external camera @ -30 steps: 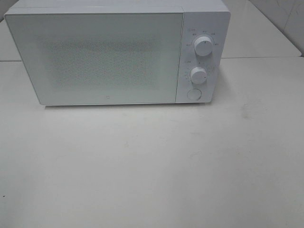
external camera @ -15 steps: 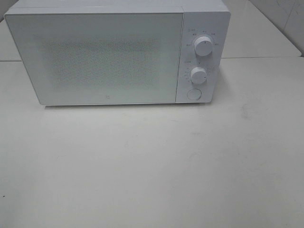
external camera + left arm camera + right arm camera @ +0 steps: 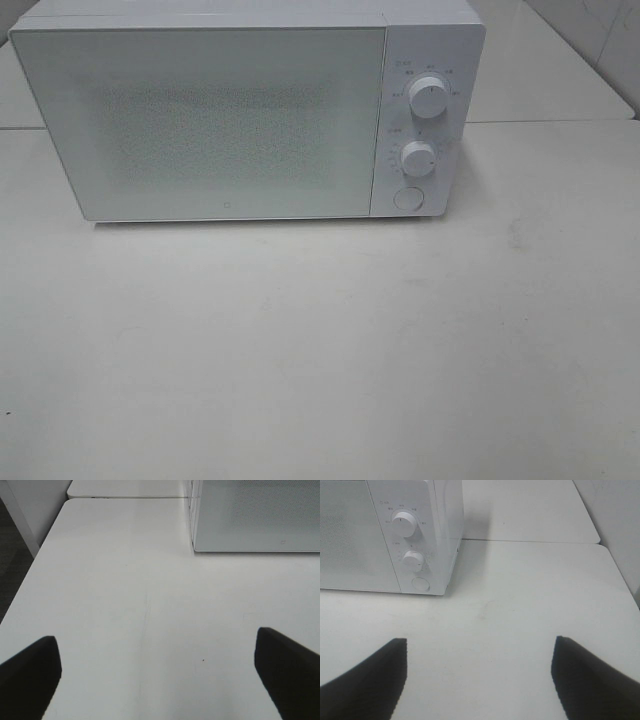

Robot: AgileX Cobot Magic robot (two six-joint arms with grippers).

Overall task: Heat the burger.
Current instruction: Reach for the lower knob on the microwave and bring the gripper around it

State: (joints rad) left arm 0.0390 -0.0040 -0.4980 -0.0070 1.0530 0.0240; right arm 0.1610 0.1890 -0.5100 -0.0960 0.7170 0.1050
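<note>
No burger shows anywhere, perhaps hidden inside the shut microwave (image 3: 230, 120) at the table's (image 3: 320, 350) twelve o'clock, while left gripper (image 3: 156, 647) and right gripper (image 3: 480, 645) gape wide, empty, the right nearer the dials (image 3: 428, 98).

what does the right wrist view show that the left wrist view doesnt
Only the right wrist view: the control panel of the microwave, with its upper knob, lower knob and round button, plus its right side wall.
Only the left wrist view: the dark floor past the table's edge.
Both: the speckled door, the white table and an open gripper holding nothing, the left gripper and the right gripper. Neither shows the burger.
</note>
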